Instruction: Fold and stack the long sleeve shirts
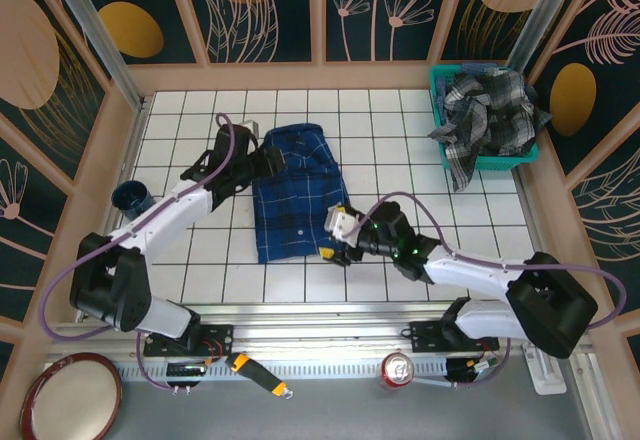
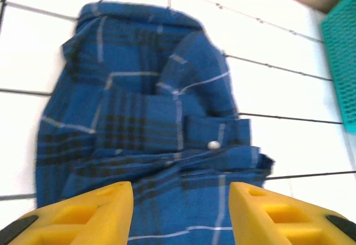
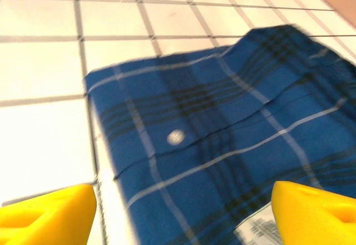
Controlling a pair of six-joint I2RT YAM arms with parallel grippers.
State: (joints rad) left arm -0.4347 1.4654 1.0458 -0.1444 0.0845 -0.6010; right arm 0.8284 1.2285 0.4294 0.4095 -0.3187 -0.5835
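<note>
Navy-blue shirt (image 1: 295,195) lies part-folded at mid tabletop (image 1: 420,220); grey checked shirt (image 1: 490,110) is heaped in the teal basket (image 1: 437,100) at the far right.
Right hand (image 3: 183,192) is held wide over the near right hem, nothing gripped. Left hand (image 2: 179,188) is held partly spread at the far left edge, no cloth seen pinched. Judged: edges should be squared and layers pressed flat before the next fold is taken.

Bright even light, faint shadows, white table (image 2: 289,139) washed out, navy shirt (image 3: 222,139) blurred in wrist views
</note>
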